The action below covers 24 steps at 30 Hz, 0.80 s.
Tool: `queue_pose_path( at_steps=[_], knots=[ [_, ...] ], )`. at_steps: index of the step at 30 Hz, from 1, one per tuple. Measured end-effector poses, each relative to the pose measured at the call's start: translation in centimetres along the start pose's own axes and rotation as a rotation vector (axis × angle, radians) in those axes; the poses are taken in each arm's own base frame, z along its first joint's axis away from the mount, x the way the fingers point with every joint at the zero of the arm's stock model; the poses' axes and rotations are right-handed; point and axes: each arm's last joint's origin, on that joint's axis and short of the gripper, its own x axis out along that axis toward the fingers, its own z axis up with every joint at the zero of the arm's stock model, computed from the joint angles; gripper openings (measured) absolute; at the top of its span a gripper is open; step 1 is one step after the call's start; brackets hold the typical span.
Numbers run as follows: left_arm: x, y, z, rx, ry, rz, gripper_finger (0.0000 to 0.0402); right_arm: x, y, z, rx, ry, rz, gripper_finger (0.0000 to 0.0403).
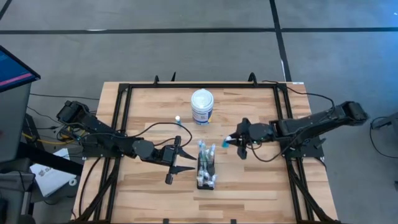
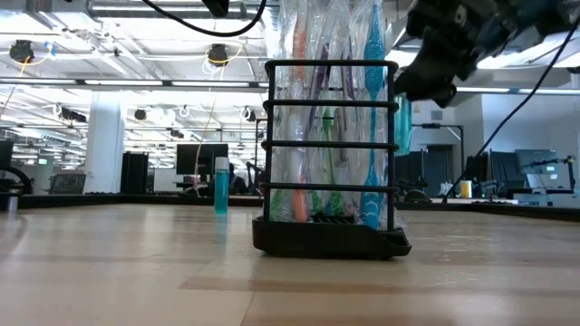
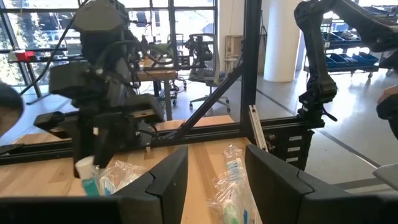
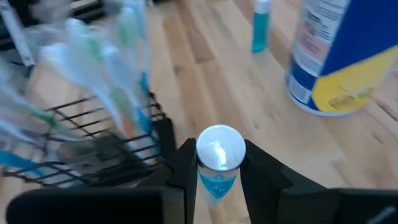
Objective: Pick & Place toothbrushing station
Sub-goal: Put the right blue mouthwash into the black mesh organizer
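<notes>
From above, the toothbrushing station (image 1: 206, 169) is a small black slotted wire holder standing near the middle of the wooden counter (image 1: 249, 193), packed with clear-wrapped toothbrushes (image 1: 204, 151). The left hand (image 1: 180, 162) lies just beside the holder's left side, its two fingers partly open with nothing between them. The right hand (image 1: 227, 141) hovers near the holder's far right corner and grips a small bottle with a white cap (image 1: 225, 142). A white round tub with a blue label (image 1: 202, 106) stands farther back, and a small teal bottle (image 1: 178, 119) stands to its left.

The low view shows what the overhead view cannot: the holder (image 2: 330, 163) is a tall cage of horizontal black bars on a solid black base resting flat on the counter (image 2: 136, 272), with orange, green and blue toothbrushes (image 2: 372, 136) upright inside their wrappers. The right hand (image 2: 435, 63) hangs above and behind its upper right corner. The teal bottle (image 2: 221, 186) stands upright well behind.

In the left wrist view the partly open fingers (image 3: 168, 180) frame wrapped brushes (image 3: 231, 186), with the other arm's hand (image 3: 102, 93) beyond them holding the bottle (image 3: 87, 174).

The right wrist view shows the grip closely: the fingers (image 4: 183, 165) clamp both sides of the white-capped bottle of blue liquid (image 4: 219, 162), just beside the wire holder (image 4: 99, 155), with the tub (image 4: 345, 56) farther off.
</notes>
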Motion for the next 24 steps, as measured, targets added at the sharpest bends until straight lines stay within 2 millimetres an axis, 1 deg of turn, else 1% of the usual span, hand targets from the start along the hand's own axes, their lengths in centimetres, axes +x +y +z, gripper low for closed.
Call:
queue_pose_path(
  at_steps=[9, 11, 15, 19, 24],
  knots=[
    [0.0, 0.0, 0.0, 0.0, 0.0, 0.0, 0.0153, -0.6, 3.0, 1.5, -0.046, -0.031, 0.099, 0.0084],
    [0.0, 0.0, 0.0, 0.0, 0.0, 0.0, 0.0153, -0.6, 3.5, 1.3, -0.062, -0.012, 0.11, 0.0084],
    [0.0, 0.0, 0.0, 0.0, 0.001, 0.0, 0.0153, -0.2, 4.8, 1.5, -0.081, -0.003, 0.136, 0.0084],
    [0.0, 0.0, 0.0, 0.0, 0.002, 0.0, 0.0153, 0.7, 5.9, 1.6, -0.102, 0.021, 0.145, 0.0084],
    [0.0, 0.0, 0.0, 0.001, 0.002, 0.0, 0.0153, 1.7, 7.4, 2.3, -0.157, 0.026, 0.158, 0.0084]
  ],
)
